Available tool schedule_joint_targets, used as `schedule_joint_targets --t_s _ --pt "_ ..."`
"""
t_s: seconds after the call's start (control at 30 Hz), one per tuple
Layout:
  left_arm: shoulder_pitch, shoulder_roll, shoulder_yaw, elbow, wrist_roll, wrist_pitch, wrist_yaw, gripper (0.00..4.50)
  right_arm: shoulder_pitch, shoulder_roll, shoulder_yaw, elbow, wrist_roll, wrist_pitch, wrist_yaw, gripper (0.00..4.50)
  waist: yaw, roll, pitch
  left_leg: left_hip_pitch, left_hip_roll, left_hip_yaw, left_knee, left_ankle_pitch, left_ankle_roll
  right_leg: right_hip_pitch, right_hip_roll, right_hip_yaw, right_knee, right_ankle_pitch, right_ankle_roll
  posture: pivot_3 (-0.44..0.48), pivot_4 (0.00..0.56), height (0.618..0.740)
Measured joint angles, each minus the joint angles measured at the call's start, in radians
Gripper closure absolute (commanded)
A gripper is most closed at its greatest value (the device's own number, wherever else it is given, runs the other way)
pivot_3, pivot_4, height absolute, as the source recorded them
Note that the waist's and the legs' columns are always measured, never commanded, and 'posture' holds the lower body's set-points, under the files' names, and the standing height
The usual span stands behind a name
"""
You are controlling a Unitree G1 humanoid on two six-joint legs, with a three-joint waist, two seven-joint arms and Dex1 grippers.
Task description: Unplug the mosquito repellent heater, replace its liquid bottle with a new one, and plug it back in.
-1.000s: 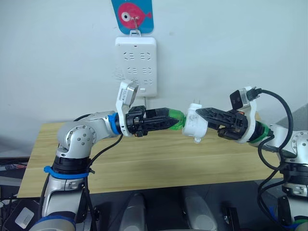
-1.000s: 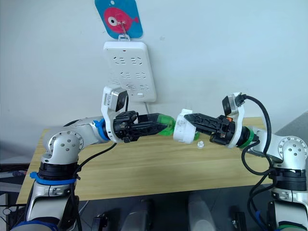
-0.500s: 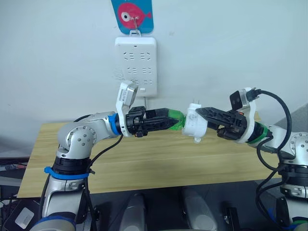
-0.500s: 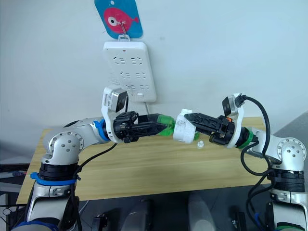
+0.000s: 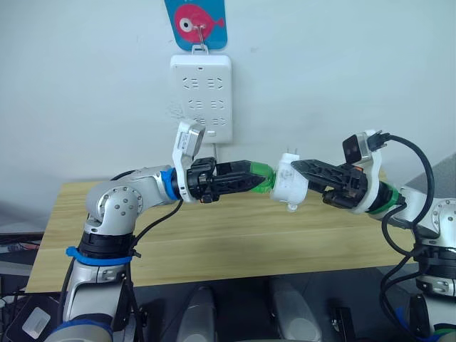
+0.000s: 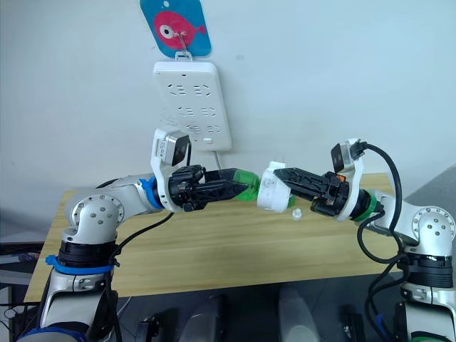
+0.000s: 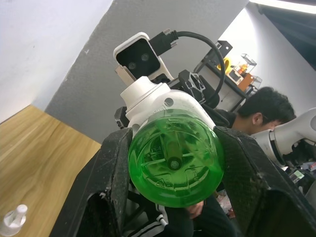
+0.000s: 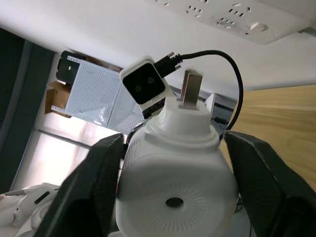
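Above the wooden table, the white mosquito repellent heater [image 5: 291, 182] is held in mid-air by my right gripper [image 5: 298, 171], which is shut on it, plug prongs pointing up. A green liquid bottle [image 5: 262, 178] meets the heater's left side, with my left gripper [image 5: 251, 177] shut on it. In the left wrist view the green bottle [image 7: 174, 159] sits between my fingers [image 7: 112, 170] with the heater [image 7: 148, 96] behind it. In the right wrist view the heater [image 8: 174, 170] shows its small dark hole.
A tall white power strip [image 5: 201, 96] hangs on the wall under a blue tag with a pink fish [image 5: 196, 21]. The wooden table [image 5: 214, 242] lies below both arms. A small clear bottle [image 6: 296, 213] rests on it. A person [image 7: 264, 111] sits in the background.
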Motion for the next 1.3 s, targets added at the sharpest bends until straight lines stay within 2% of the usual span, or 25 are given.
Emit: schedule_joint_targets --t_s 0.03,0.07,0.2,0.6,0.67,0.8,1.1,1.17,1.3 --pt "0.0 0.0 0.002 0.001 0.0 0.002 0.006 2.2 0.002 -0.002 0.001 -0.002 0.0 0.001 0.002 0.02 0.0 0.0 0.0 0.0 0.0 0.0 0.0 0.0 0.0 0.0 0.0 0.0 0.0 0.0 0.0 -0.141 0.215 0.734" --pt "0.0 -0.001 0.006 0.001 -0.001 0.003 0.007 2.2 0.005 -0.007 0.001 -0.003 0.0 0.002 0.004 0.0 0.0 0.0 0.0 0.0 0.0 0.0 0.0 0.0 0.0 0.0 0.0 0.0 0.0 0.0 0.0 -0.143 0.215 0.734" --pt "-0.001 -0.001 0.018 0.004 -0.006 0.008 0.009 2.2 0.014 -0.04 0.011 -0.003 0.0 0.009 0.028 0.0 0.0 0.0 0.0 0.0 0.0 0.0 0.0 0.0 0.0 0.0 0.0 0.0 0.0 0.0 0.0 -0.143 0.215 0.734" --pt "-0.002 -0.001 0.018 0.004 -0.027 0.03 0.008 2.2 0.005 -0.041 0.059 -0.003 0.0 0.011 0.085 0.0 0.0 0.0 0.0 0.0 0.0 0.0 0.0 0.0 0.0 0.0 0.0 0.0 0.0 0.0 0.0 -0.139 0.215 0.734" --pt "-0.002 -0.001 0.018 0.004 -0.028 0.03 0.008 2.2 0.005 -0.041 0.06 -0.003 0.0 0.011 0.086 0.36 0.0 0.0 0.0 0.0 0.0 0.0 0.0 0.0 0.0 0.0 0.0 0.0 0.0 0.0 0.0 -0.139 0.215 0.734" --pt "-0.004 0.001 0.026 0.004 -0.034 0.028 0.009 2.2 0.004 -0.043 0.068 -0.003 -0.003 0.01 0.081 1.52 0.0 0.0 0.0 0.0 0.0 0.0 0.0 0.0 0.0 0.0 0.0 0.0 0.0 0.0 0.0 -0.139 0.215 0.734" --pt "0.0 0.006 0.023 0.001 -0.017 0.023 0.004 2.2 0.003 -0.038 0.069 -0.003 -0.002 0.008 0.061 1.52 0.001 0.0 0.0 0.0 0.0 0.0 0.0 0.0 0.0 0.0 0.0 0.0 0.0 0.0 0.0 -0.135 0.211 0.734" --pt "-0.003 0.022 0.017 0.001 -0.014 0.026 -0.003 1.49 0.004 -0.035 0.071 -0.007 -0.002 0.008 0.052 1.52 0.0 0.0 0.0 0.0 0.0 0.0 0.0 0.0 0.0 0.0 0.0 0.0 0.0 0.0 0.0 -0.135 0.211 0.734" --pt "-0.007 0.078 -0.023 0.002 0.034 0.012 -0.08 0.37 0.0 -0.031 0.071 -0.012 -0.002 0.004 0.044 1.52 0.0 0.0 0.0 0.0 0.0 0.0 0.0 0.0 0.0 0.0 0.0 0.0 0.0 0.0 0.0 -0.135 0.209 0.734"
